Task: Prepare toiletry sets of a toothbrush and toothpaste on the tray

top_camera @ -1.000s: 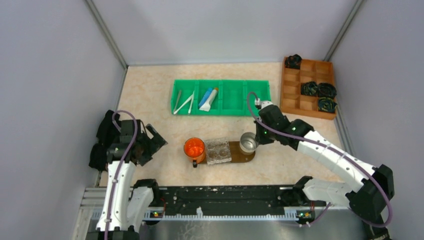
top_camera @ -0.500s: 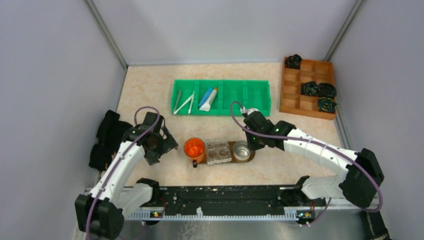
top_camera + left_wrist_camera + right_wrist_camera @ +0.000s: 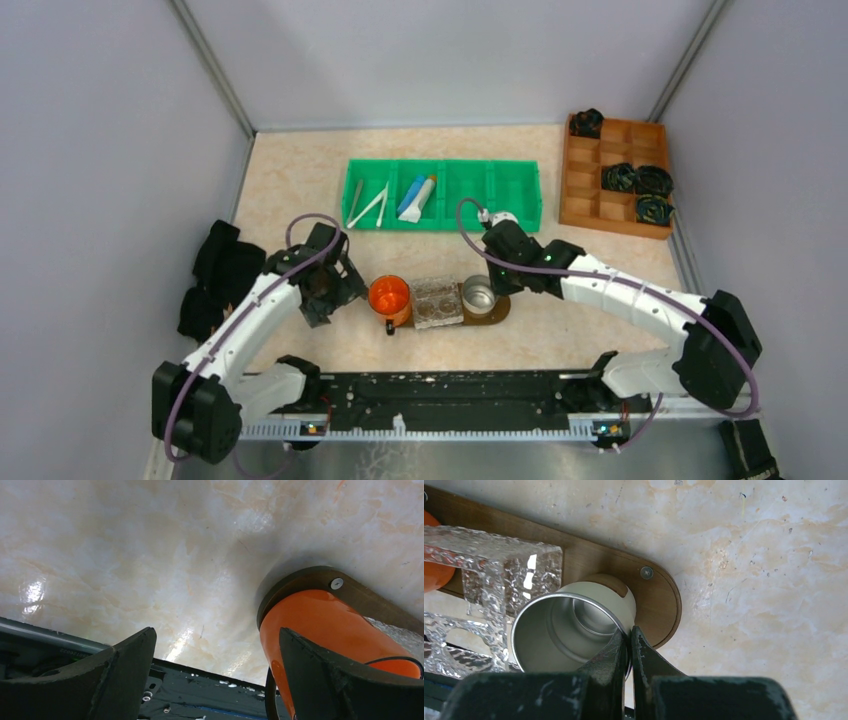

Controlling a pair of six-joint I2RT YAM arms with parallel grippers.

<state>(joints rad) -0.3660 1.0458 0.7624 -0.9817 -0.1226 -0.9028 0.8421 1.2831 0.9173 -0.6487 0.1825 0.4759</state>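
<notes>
Tray: the dark wooden tray [image 3: 492, 312] lies on the table in front of the arms. It carries an orange cup [image 3: 388, 296], a clear glass holder [image 3: 436, 302] and a metal cup [image 3: 478, 296] in a row.
Toothbrushes: the slim toothbrushes [image 3: 368, 206] lie in a left compartment of the green bin [image 3: 445, 161], well apart from the tray.
Toothpaste: the tubes [image 3: 417, 196] lie in the next compartment of the same bin.
Right gripper: the right gripper [image 3: 629, 632] is clenched on the rim of the metal cup, one finger inside and one outside. The cup stands on the right end of the tray.
Left gripper: the left gripper [image 3: 215, 640] is spread wide and holds nothing, low over the table just beside the orange cup.
Done: the cups and the holder are on the tray.
Left: no brush or tube is on the tray yet, so by my judgement the sets themselves are not begun.
</notes>
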